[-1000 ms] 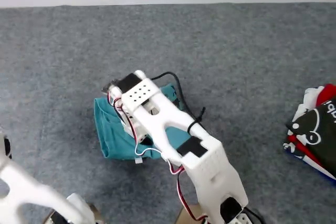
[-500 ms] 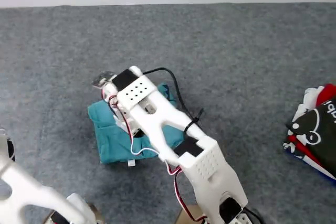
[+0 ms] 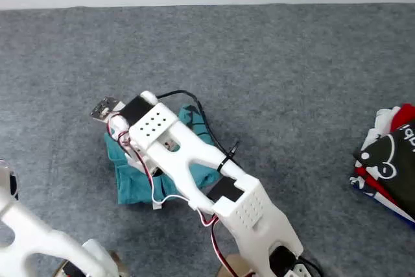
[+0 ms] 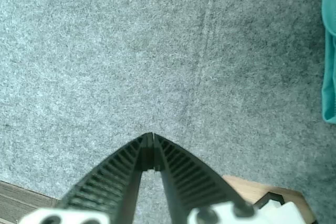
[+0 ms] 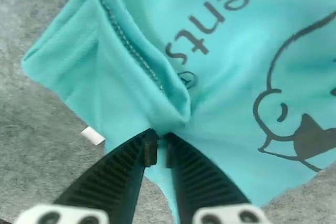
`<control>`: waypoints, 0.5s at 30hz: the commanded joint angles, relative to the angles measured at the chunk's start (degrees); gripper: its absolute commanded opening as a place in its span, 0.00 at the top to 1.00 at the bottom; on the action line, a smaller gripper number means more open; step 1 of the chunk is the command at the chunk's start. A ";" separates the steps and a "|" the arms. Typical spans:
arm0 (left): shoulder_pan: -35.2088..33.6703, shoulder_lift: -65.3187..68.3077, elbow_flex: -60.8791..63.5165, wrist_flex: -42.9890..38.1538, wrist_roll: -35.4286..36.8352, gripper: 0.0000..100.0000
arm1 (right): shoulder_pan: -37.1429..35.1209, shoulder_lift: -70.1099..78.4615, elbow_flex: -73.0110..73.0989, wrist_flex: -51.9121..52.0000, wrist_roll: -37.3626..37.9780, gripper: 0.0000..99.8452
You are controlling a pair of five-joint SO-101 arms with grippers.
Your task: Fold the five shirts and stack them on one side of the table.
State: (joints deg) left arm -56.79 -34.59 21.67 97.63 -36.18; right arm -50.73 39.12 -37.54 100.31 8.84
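Note:
A teal shirt (image 3: 137, 183) with a dark printed drawing lies folded on the grey felt table (image 3: 292, 76), left of centre. My right arm (image 3: 188, 154) stretches over it from the front edge. In the right wrist view, my right gripper (image 5: 157, 148) is shut on a fold of the teal shirt (image 5: 220, 77) near a stitched seam. My left gripper (image 4: 152, 145) is shut on nothing, high over bare felt at the table's front left. An edge of the teal shirt (image 4: 331, 77) shows off to its side.
A stack of folded shirts (image 3: 389, 160) in black, red, white and blue sits at the table's right edge. The left arm (image 3: 26, 238) stands at the front left corner. A wooden base (image 4: 252, 192) shows behind the left gripper.
My right arm has swung to the left, dragging the teal shirt with it across the felt. The shirt now lies farther left and looks more bunched. The left arm has barely moved.

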 commanded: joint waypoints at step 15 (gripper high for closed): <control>-0.09 -0.97 -0.22 -2.55 -0.53 0.99 | 5.14 -5.41 -2.55 1.63 11.16 0.92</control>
State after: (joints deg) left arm -56.79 -34.59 21.67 96.04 -36.18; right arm -46.33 34.90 -37.54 100.40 17.71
